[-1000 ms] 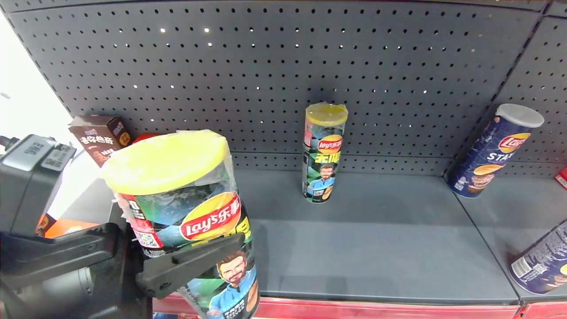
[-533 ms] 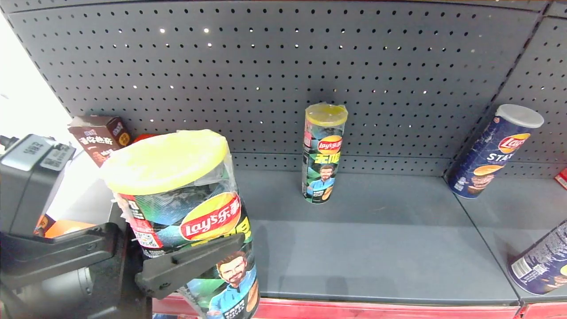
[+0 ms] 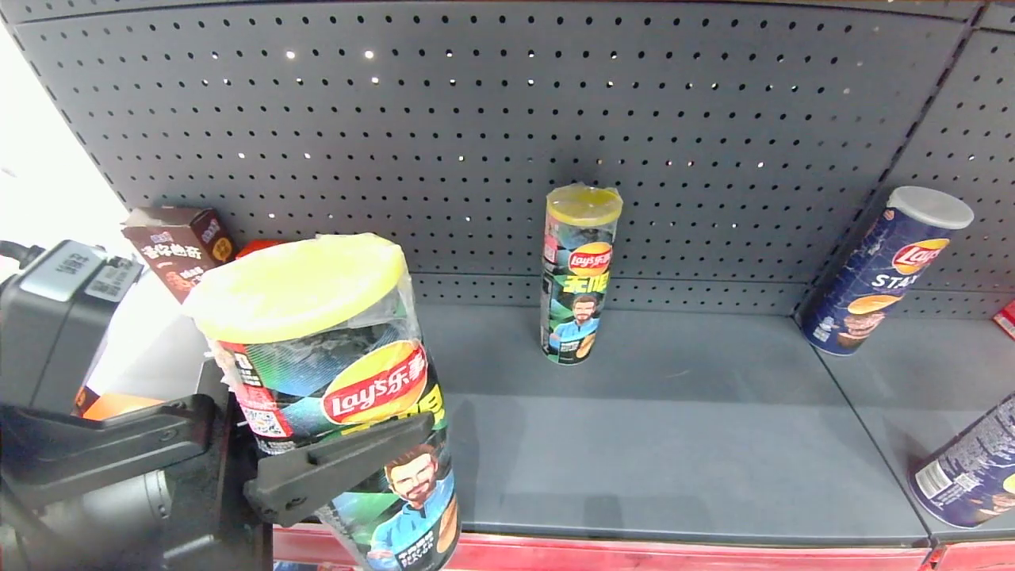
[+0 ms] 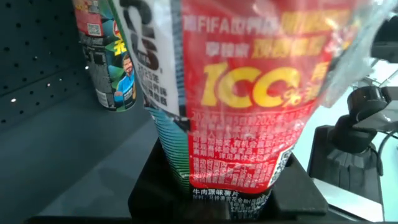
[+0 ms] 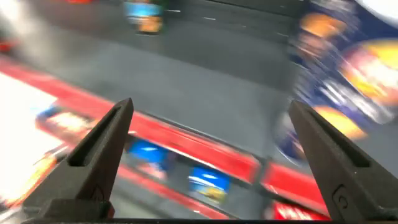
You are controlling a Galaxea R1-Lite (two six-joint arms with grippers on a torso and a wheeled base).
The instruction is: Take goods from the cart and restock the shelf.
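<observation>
Gripping a yellow-lidded chip can [image 3: 317, 349] upright in the left hand [image 3: 333, 452], at the front left edge of the shelf [image 3: 682, 444]. Holding the right hand [image 5: 217, 143] wide open before the shelf's red front lip [image 5: 186, 140], near a blurred blue can [image 5: 348, 81].

We see the shelf [image 3: 674, 444] evenly and softly lit, with faint shadows beside the standing can [image 3: 581, 274]. White glare washes out the far left edge, and the wrap on the held can [image 3: 317, 349] glints. The back panel [image 3: 476, 135] bows toward the corners. Blur streaks the right wrist view.
</observation>
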